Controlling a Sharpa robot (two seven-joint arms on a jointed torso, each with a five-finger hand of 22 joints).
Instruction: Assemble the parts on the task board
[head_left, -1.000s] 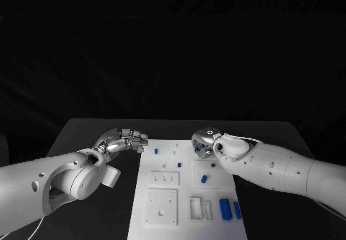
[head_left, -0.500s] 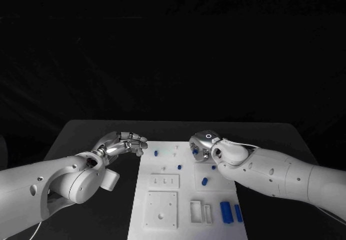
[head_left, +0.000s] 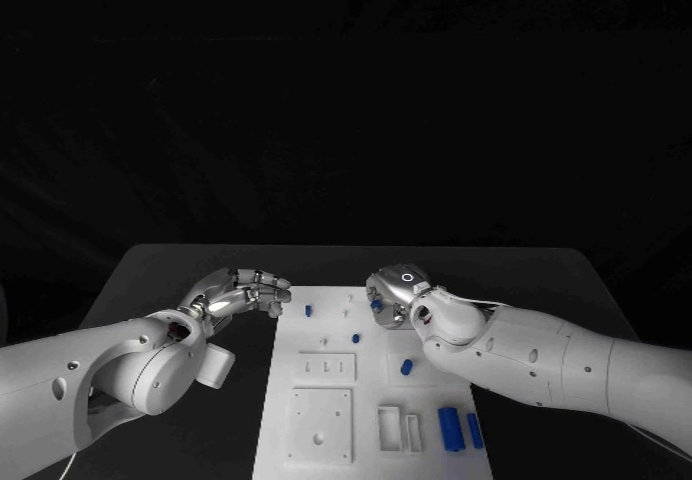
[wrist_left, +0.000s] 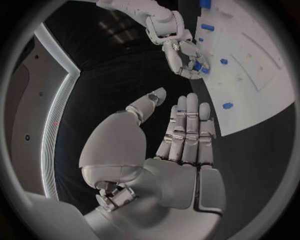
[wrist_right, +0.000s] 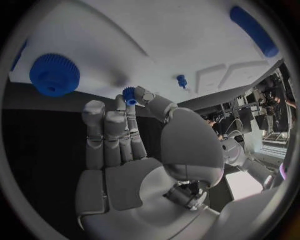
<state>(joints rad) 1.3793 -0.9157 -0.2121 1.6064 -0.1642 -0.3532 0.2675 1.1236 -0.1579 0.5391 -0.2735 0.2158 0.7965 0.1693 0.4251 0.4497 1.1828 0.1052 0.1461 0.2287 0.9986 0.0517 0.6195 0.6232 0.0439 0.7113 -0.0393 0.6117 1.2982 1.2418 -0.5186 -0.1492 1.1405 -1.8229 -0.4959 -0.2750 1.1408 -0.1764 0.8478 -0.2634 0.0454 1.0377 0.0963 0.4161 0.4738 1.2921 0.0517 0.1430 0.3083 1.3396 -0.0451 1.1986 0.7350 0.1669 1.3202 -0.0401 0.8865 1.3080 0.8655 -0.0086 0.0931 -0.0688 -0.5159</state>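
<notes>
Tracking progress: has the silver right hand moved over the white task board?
Yes: the silver right hand shifted toward the robot's left over the white task board, nearer its middle.

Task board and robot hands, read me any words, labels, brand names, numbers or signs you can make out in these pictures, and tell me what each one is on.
No readable text in these pictures.
Task board: plain white, with no print that can be made out.
Blue parts, such as the blue gear: no markings visible.
Right hand: a small ring mark on its back, not a letter or number.
Left hand: no lettering visible.
</notes>
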